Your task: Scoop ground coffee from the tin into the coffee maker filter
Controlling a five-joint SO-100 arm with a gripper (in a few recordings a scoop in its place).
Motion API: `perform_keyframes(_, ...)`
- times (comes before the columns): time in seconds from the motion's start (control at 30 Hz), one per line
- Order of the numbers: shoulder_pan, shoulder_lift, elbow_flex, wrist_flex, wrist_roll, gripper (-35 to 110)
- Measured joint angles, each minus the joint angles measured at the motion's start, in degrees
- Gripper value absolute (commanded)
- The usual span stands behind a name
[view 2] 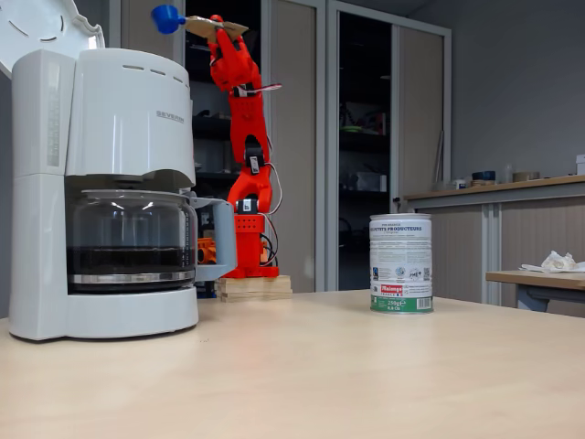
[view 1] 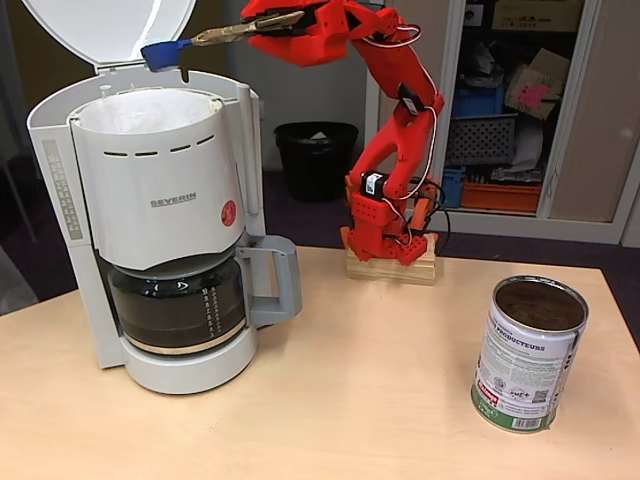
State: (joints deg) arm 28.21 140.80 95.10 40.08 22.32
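The tin (view 1: 529, 352) stands open on the table (view 1: 330, 400), nearest the camera, ground coffee (view 1: 540, 304) showing inside. Further back, the coffee maker filter (view 1: 158, 180) sits paper-lined, lid up. Above its far rim the gripper (view 1: 262, 30) has its jaws pinching a blue scoop (view 1: 165, 54). Judging by this, tipping the load in remains.

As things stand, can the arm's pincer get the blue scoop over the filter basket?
Probably yes. The lid is tipped up, so the paper-lined filter lies open from above. The pincer holds the blue scoop above the filter's rear rim, with nothing between them.
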Motion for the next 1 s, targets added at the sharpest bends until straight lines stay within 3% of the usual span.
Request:
perform_keyframes(0.43, 2.2, 1.32, 2.99, 0.35, 27.33, 0)
perform_keyframes(1.0, 11.51, 5.45, 12.74, -6.5, 41.04, 0)
